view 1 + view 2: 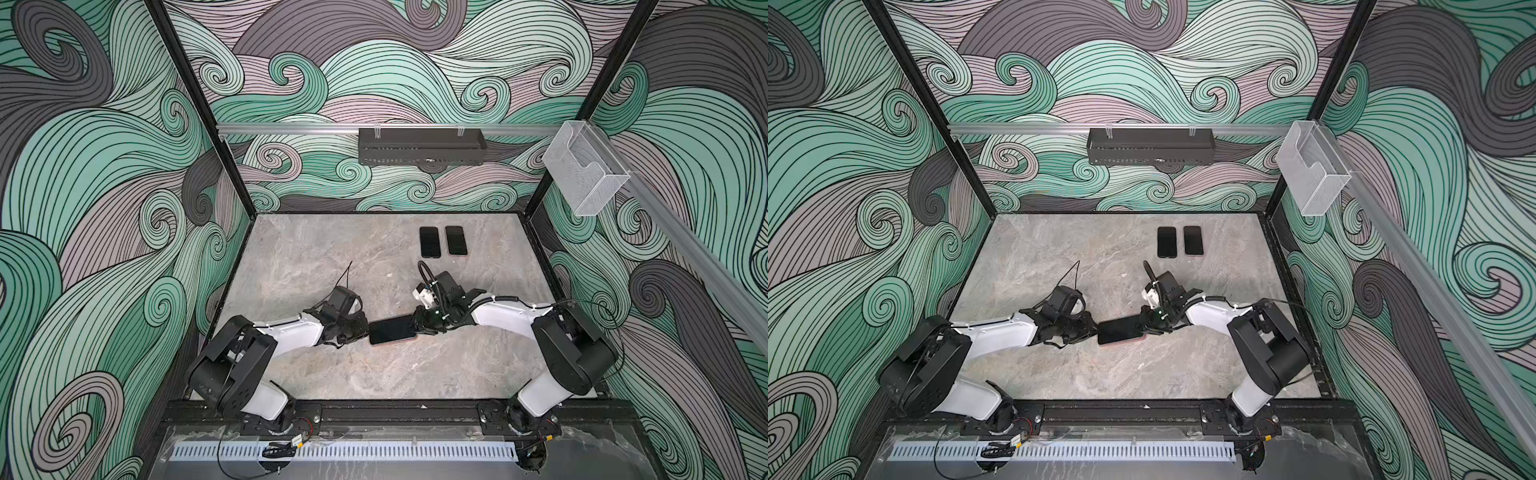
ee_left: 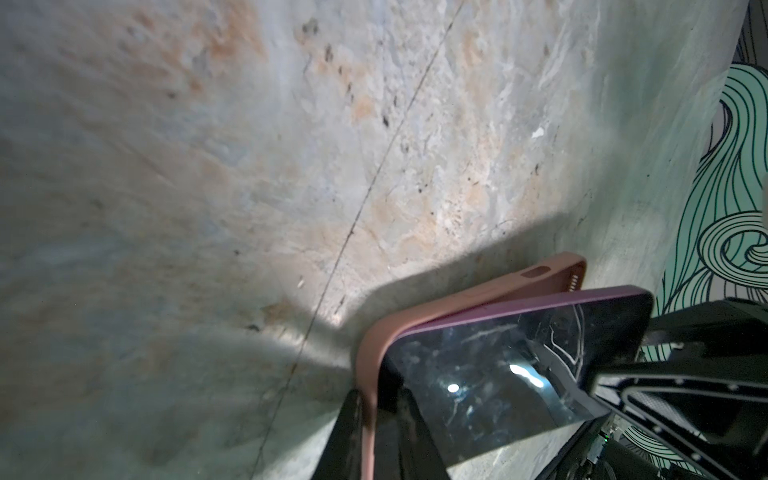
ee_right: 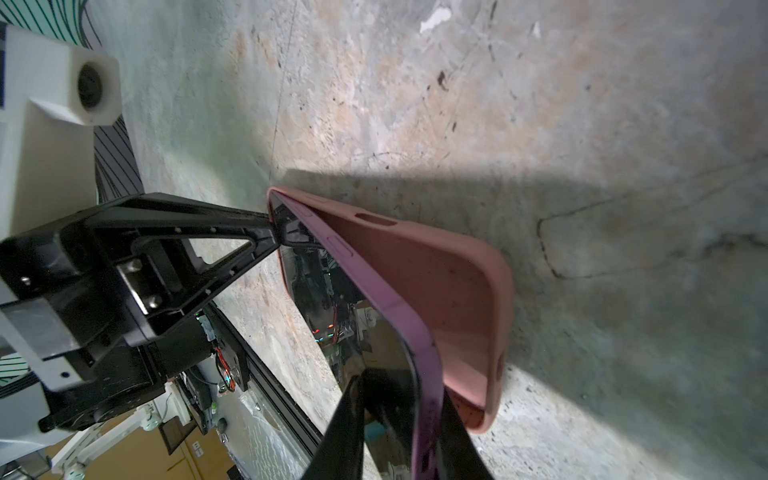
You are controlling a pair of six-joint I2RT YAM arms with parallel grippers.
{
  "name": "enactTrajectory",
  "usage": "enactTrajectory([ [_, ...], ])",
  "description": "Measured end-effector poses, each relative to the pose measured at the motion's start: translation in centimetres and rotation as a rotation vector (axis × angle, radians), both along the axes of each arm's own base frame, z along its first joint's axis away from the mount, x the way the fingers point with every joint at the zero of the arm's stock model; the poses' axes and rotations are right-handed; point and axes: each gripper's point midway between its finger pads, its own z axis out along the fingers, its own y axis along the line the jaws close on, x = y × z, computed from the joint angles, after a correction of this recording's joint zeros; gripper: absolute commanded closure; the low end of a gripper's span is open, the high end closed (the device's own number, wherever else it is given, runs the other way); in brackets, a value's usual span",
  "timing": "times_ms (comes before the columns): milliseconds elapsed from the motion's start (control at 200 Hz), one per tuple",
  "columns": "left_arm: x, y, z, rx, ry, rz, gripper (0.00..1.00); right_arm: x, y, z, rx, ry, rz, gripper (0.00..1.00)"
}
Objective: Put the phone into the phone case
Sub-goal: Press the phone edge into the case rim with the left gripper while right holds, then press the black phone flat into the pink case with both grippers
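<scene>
The phone (image 1: 392,329), with a dark screen and purple edge, lies near the table's middle in both top views, partly seated in the pink phone case (image 1: 400,341). My left gripper (image 1: 365,328) is shut on the left end. In the left wrist view the phone case (image 2: 478,299) wall and the phone (image 2: 498,374) corner sit between its fingers. My right gripper (image 1: 415,324) is opening around the phone's right end. There the phone (image 3: 395,307) is tilted up out of the phone case (image 3: 449,291), with one finger on the screen and one behind its back.
Two more dark phones (image 1: 429,242) (image 1: 456,240) lie side by side at the back of the grey stone table (image 1: 311,257). A black tray (image 1: 422,146) hangs on the back rail and a clear holder (image 1: 586,170) on the right rail.
</scene>
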Motion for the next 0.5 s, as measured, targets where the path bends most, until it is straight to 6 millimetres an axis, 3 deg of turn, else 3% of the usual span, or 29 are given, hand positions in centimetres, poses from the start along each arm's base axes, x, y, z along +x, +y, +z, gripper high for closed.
enactTrajectory([
  [500, 0.0, -0.4, 0.0, -0.003, -0.006, -0.016, 0.83, -1.4, -1.3, -0.9, -0.21, -0.023, 0.054, 0.65],
])
